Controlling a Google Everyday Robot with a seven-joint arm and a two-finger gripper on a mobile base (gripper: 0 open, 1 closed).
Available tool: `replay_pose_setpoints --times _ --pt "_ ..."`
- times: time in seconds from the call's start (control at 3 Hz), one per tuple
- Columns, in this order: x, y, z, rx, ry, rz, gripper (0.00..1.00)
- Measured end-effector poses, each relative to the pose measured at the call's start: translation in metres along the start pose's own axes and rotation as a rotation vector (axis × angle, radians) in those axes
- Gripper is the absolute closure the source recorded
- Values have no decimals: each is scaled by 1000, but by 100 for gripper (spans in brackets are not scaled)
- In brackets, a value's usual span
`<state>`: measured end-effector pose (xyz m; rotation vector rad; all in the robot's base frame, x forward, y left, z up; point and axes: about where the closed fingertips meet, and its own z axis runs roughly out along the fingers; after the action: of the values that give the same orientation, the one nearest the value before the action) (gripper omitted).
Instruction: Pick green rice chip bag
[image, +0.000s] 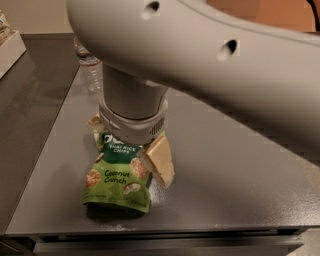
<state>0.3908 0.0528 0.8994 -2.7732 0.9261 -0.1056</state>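
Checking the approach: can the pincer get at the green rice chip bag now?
Probably yes. The pincer hangs open right over the top end of the green rice chip bag; nothing lies between them.

Glossy bag (117, 177), matt jaws spread over it

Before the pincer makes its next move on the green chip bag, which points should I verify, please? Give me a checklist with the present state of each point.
1. Crinkly light-green rice chip bag lies flat on the grey table: ok.
2. Pincer is low over the bag's upper part: ok.
3. Pincer is open, with one cream finger at the bag's right side and the other at its upper left: ok.
4. Fingers touching the bag: cannot tell.
5. Bag's top edge, hidden under the pale arm: cannot tell.
6. Clear plastic water bottle stands apart, behind the bag: ok.
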Motion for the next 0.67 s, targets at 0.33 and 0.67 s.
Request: replay_pose_setpoints --times 0.33,0.67 --pt "-17 -11 33 -84 2 -149 0" --pt "-22 -17 50 -127 11 -206 0"
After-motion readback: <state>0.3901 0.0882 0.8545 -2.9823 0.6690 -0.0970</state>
